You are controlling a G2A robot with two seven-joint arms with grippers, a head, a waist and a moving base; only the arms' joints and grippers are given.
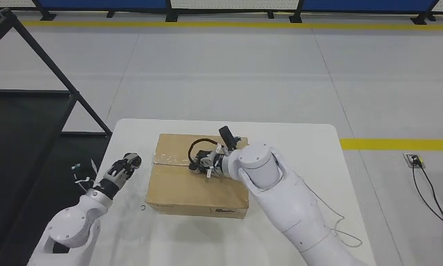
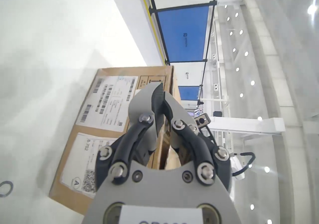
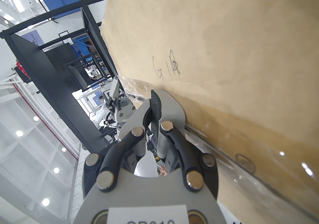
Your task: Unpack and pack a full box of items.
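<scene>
A closed cardboard box (image 1: 180,186) sits in the middle of the white table (image 1: 304,141), its top flaps sealed with clear tape. My right gripper (image 1: 196,165) is shut and rests low over the box top (image 3: 224,35), fingertips (image 3: 159,105) beside the taped seam, nothing held. My left gripper (image 1: 131,159) hangs just off the box's left side, shut and empty. In the left wrist view its gripper (image 2: 160,95) points at the box's labelled side (image 2: 109,110).
A small dark ring (image 1: 142,209) lies on the table near the box's front left corner, and the ring (image 2: 5,187) is also in the left wrist view. A black frame (image 1: 41,65) stands off the table's left. Bare table surrounds the box.
</scene>
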